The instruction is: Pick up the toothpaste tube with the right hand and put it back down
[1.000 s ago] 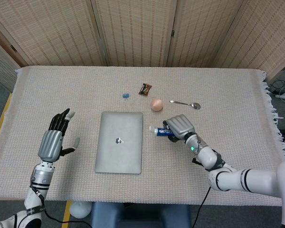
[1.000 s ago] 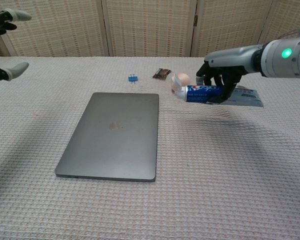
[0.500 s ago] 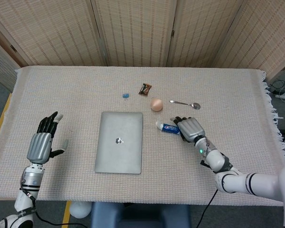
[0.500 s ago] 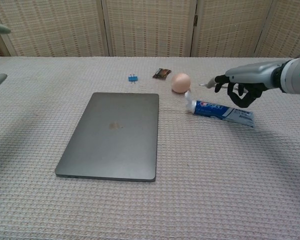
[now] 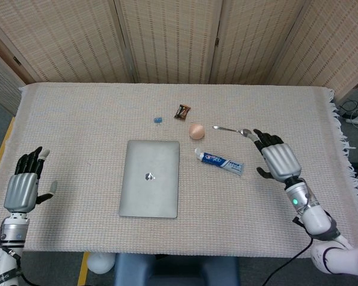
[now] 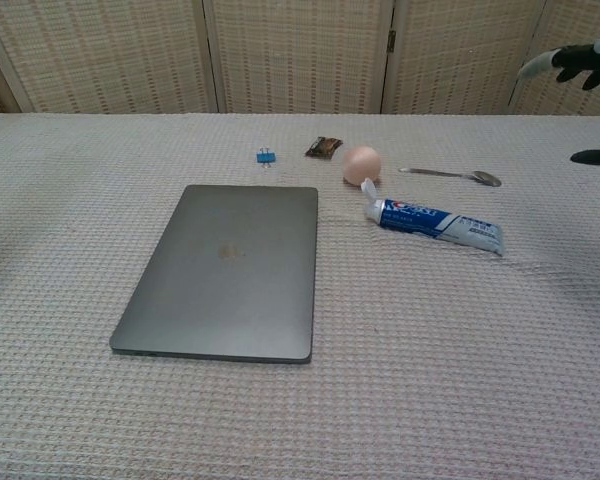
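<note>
Toothpaste tube (image 5: 219, 161) lies flat on worktop (image 5: 77, 107), between laptop (image 5: 150, 178) and right hand (image 5: 277, 157). Right hand released, fingers spread, near right edge; mostly cropped in chest view. Left hand (image 5: 24, 187) empty, fingers apart, at left edge.

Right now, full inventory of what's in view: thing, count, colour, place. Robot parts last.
toothpaste tube: 1, blue and white, flat on the cloth right of the laptop, cap toward the egg
laptop: 1, grey, closed, table centre
egg: 1, beige, behind the tube's cap
spoon: 1, silver, right of the egg
wrapped snack: 1, dark brown, behind the egg
binder clip: 1, blue, left of the snack
tablecloth: 1, beige, covers the table
left hand: 1, grey and black, near left edge, holds nothing
right hand: 1, grey and black, right of the tube, holds nothing
</note>
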Tool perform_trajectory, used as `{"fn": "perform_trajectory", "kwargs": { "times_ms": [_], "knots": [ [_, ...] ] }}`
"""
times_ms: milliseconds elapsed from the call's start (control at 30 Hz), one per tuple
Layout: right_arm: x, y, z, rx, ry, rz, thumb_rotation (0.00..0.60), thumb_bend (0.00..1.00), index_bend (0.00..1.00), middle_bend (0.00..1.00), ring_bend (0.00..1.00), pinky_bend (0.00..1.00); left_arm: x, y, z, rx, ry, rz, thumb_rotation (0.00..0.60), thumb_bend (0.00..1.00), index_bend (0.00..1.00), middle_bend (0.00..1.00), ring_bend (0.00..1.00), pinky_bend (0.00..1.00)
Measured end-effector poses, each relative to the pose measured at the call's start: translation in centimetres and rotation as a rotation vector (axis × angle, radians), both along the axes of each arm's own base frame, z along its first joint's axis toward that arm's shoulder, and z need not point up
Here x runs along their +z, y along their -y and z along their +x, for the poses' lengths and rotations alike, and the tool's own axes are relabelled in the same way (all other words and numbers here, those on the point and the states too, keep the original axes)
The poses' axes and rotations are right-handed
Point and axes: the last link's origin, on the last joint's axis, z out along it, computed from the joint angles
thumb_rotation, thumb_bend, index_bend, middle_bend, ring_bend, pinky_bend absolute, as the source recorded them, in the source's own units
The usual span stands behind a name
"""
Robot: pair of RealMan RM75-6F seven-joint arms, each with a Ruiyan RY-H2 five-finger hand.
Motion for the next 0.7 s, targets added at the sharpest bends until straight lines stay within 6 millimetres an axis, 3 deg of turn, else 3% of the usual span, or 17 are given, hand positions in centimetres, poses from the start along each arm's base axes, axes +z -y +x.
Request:
{"fn": "perform_trajectory", "kwargs": {
  "times_ms": [333, 500, 700],
  "knots": [
    [3.7, -7.5, -5.6, -0.025, 0.016, -0.165, 0.600, 0.33, 0.00, 0.12, 0.11, 0.14, 1.5, 2.8, -1.0, 0.014, -0.052, 0.085, 0.600, 0.44, 0.00, 0.00, 0.00, 0.00],
    [4.2, -10.6, -7.8, -0.041, 0.039, -0.232, 0.600, 0.33, 0.00, 0.15, 0.14, 0.14, 1.4, 4.5, -1.2, 0.033, -0.096, 0.069, 0.600, 0.44, 0.00, 0.00, 0.00, 0.00],
    [3.9, -12.5, -8.9, -0.023, 0.078, -0.264, 0.600, 0.33, 0.06, 0.18, 0.16, 0.14, 1.2, 6.4, -1.0, 0.058, -0.098, 0.047, 0.600, 0.44, 0.00, 0.00, 0.00, 0.00]
  ]
}}
